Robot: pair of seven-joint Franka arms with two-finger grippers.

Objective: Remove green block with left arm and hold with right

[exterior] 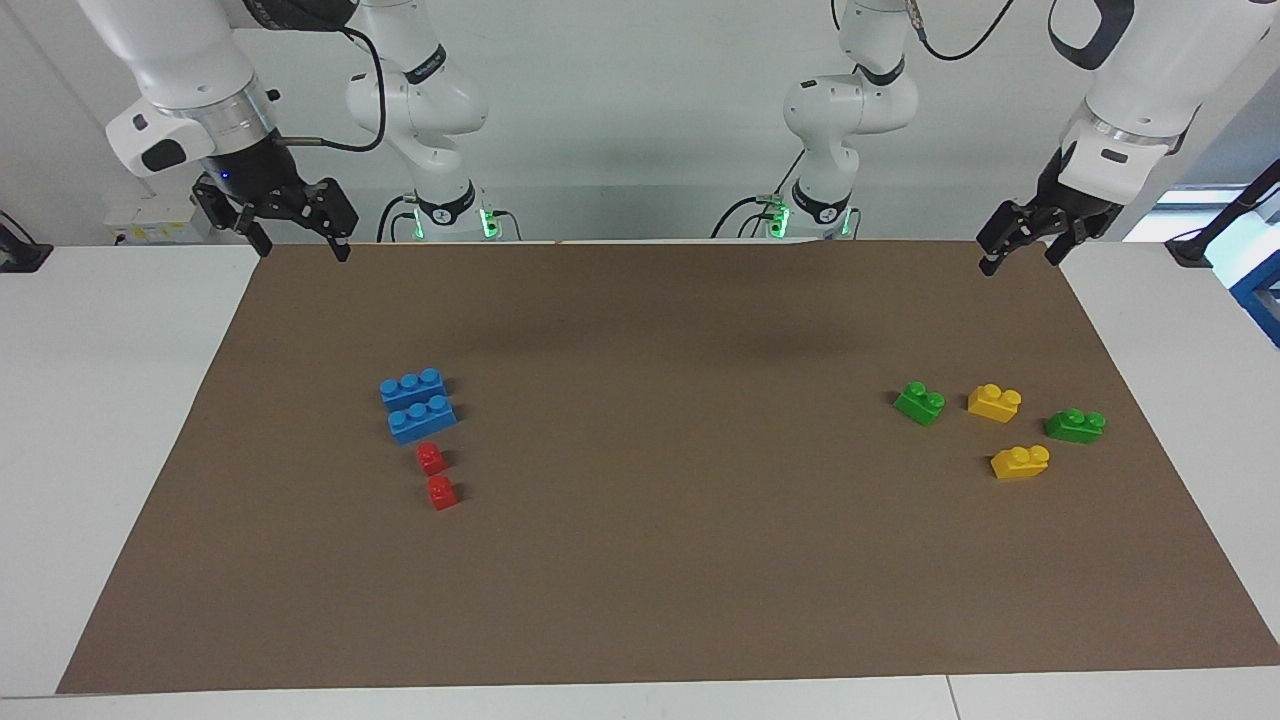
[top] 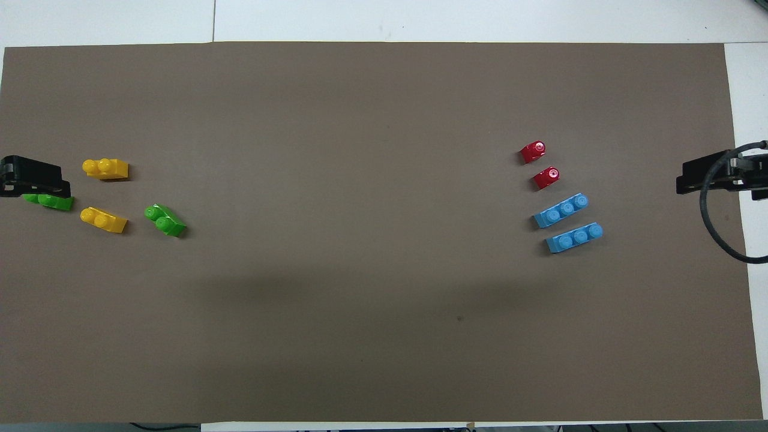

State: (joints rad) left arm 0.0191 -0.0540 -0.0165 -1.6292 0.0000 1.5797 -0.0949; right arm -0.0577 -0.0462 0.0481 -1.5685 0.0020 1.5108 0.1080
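Note:
The green block (exterior: 920, 402) is a bright-green two-stud brick lying on the brown mat toward the left arm's end; it also shows in the overhead view (top: 165, 221). My left gripper (exterior: 1022, 258) is open and empty, raised over the mat's edge at the left arm's end, well apart from the block. In the overhead view the left gripper (top: 33, 177) covers part of the darker green brick. My right gripper (exterior: 300, 245) is open and empty, raised over the mat's edge at the right arm's end; it also shows in the overhead view (top: 699, 177).
A darker green two-stud brick (exterior: 1075, 425) and two yellow bricks (exterior: 994, 402) (exterior: 1020, 462) lie beside the green block. Two blue three-stud bricks (exterior: 413, 387) (exterior: 421, 419) and two small red bricks (exterior: 431, 458) (exterior: 441, 491) lie toward the right arm's end.

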